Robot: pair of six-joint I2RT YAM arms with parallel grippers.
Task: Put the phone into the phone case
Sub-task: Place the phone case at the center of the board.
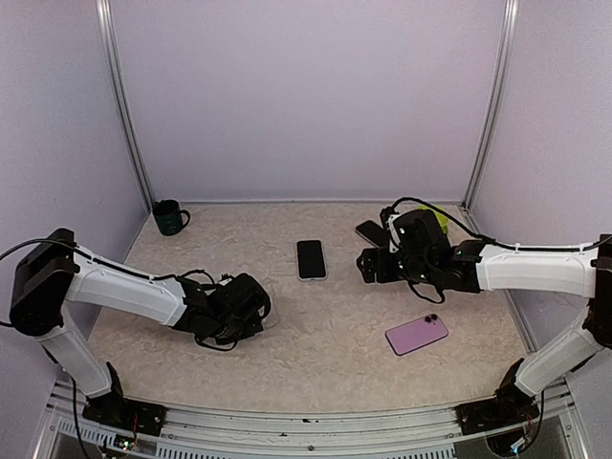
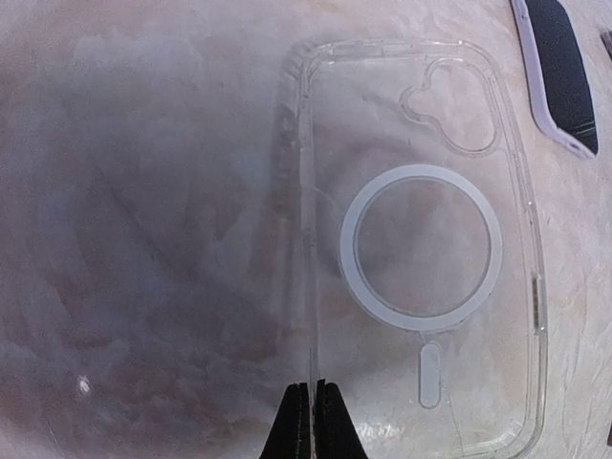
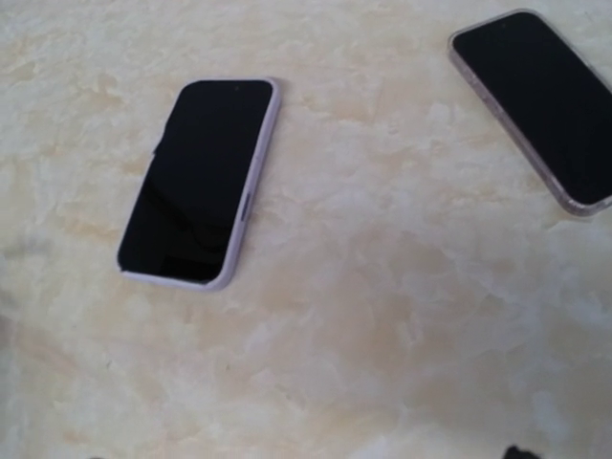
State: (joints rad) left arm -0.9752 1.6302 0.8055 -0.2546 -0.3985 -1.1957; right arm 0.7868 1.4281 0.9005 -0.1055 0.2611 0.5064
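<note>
A clear phone case with a white ring on its back is held up off the table in the left wrist view. My left gripper is shut on its left rim; in the top view that gripper sits low at the left middle. A phone with a lilac edge lies screen up at the table's middle, and also shows in the right wrist view. My right gripper hovers to the right of it. Its fingers are almost out of the wrist view, but the jaws stand open.
A second phone in a clear case lies behind the right gripper. A purple phone lies back up at the front right. A dark green mug stands at the back left. A yellow-green object sits at the back right.
</note>
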